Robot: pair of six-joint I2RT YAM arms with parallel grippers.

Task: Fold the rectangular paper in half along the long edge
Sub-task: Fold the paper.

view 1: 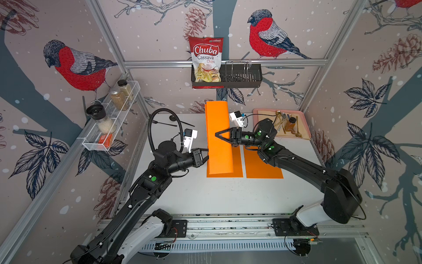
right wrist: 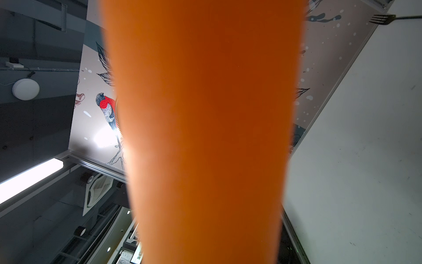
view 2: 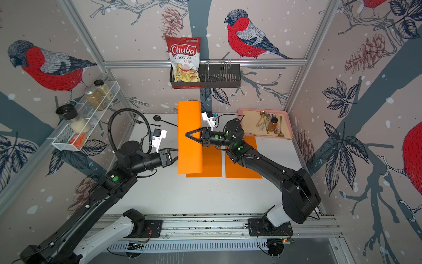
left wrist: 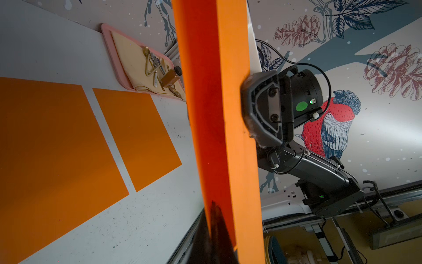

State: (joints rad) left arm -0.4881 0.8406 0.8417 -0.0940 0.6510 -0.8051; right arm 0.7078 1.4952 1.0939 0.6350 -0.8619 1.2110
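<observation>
Left end effector point(view 1: 207, 157), curled orange paper point(view 1: 217, 118)

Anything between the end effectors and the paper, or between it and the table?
Nothing visible between the end effectors and the paper: the left end effector is shut on its edge, the right end effector is against it. Below, a flat sheet lies on the table partly under the paper; a second sheet lies beside that.

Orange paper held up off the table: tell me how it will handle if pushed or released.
Probably floppy: the orange paper bows in a soft curve instead of holding flat. Likely very light, since the left gripper holds it up by a pinched edge. It should crease easily where the right gripper touches it, so push gently.
</observation>
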